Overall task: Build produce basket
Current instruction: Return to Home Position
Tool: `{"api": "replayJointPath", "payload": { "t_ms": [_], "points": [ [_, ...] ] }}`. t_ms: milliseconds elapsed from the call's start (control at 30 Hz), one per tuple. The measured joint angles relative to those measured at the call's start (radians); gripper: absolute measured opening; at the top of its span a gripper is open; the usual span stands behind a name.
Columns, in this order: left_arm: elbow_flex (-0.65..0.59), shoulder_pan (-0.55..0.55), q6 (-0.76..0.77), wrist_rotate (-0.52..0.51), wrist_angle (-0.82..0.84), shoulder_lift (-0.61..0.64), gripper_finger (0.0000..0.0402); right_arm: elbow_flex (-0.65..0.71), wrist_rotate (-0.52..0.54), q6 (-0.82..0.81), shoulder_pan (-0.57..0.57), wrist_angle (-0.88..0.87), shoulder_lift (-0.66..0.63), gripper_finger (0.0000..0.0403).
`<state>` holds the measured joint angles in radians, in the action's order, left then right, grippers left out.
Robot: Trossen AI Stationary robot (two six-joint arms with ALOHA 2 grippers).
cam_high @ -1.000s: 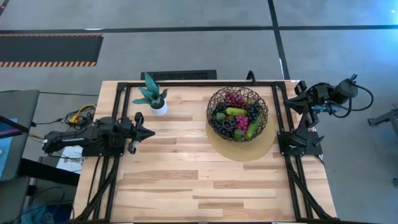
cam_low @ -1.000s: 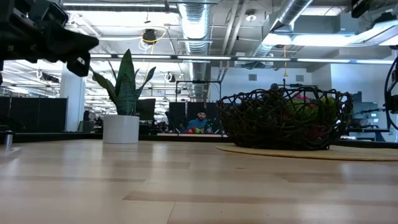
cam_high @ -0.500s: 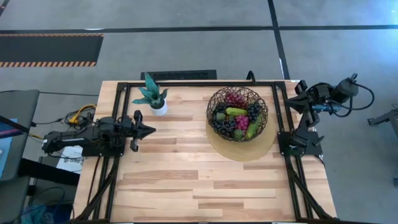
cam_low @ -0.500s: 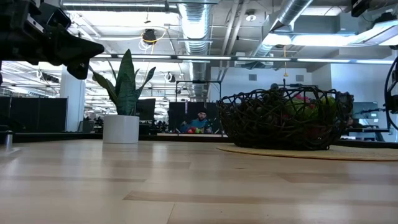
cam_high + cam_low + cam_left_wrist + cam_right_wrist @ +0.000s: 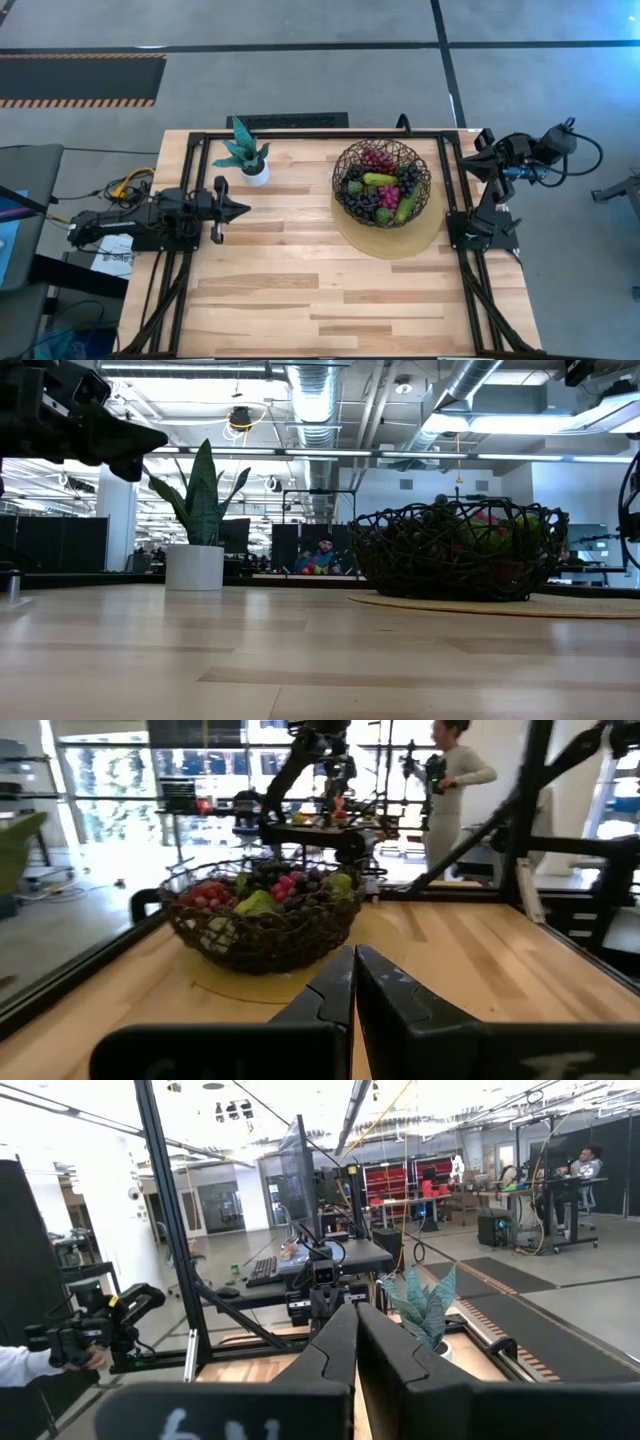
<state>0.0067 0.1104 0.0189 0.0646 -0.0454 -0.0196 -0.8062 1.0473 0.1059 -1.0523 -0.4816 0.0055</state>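
On the wooden table [image 5: 290,290], seen from above, the basket [image 5: 337,178] sits on a tan disc [image 5: 395,243] right of centre. It holds magenta and dark grapes [image 5: 378,158] and green cucumbers [image 5: 379,180].

Low view: a potted plant [image 5: 196,525] stands apart from the basket.

Left wrist view: the left gripper [image 5: 354,952] is pressed together, empty, pointing at the basket.

Right wrist view: the right gripper [image 5: 355,1313] is closed on nothing, and the pale marks on its body are unreadable.

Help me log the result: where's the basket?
High view: the basket sits on the tan placemat, right of the potted plant, near the right arm.
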Motion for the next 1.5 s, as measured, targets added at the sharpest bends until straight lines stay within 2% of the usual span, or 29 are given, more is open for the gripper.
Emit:
{"api": "replayJointPath", "payload": {
  "t_ms": [200, 400, 733, 967, 1167, 1300, 1500],
  "points": [
    [0.000, 0.000, 0.020, -0.049, 0.009, 0.000, 0.0000, 0.000, 0.000, 0.008, 0.000, -0.001, 0.000, 0.0033],
    [0.000, 0.000, 0.027, -0.054, 0.010, 0.000, 0.0000, 0.000, 0.000, 0.016, 0.000, -0.008, 0.000, 0.0033],
    [0.000, 0.000, 0.028, -0.054, 0.011, 0.000, 0.0000, 0.000, -0.063, 0.180, 0.000, -0.028, 0.000, 0.0033],
    [0.000, 0.000, 0.029, -0.054, 0.011, 0.000, 0.0000, -0.013, -0.263, 0.138, 0.000, -0.188, 0.000, 0.0033],
    [0.000, 0.000, 0.029, -0.054, 0.011, 0.000, 0.0000, -0.046, -0.322, 0.006, 0.000, -0.315, 0.000, 0.0033],
    [0.000, 0.000, 0.028, -0.054, 0.011, 0.000, 0.0000, -0.058, -0.324, 0.023, 0.000, -0.334, 0.000, 0.0033],
    [0.000, 0.001, -0.083, -0.101, 0.011, 0.000, 0.0000, -0.069, -0.318, 0.030, 0.000, -0.333, 0.000, 0.0033]
  ]
}}
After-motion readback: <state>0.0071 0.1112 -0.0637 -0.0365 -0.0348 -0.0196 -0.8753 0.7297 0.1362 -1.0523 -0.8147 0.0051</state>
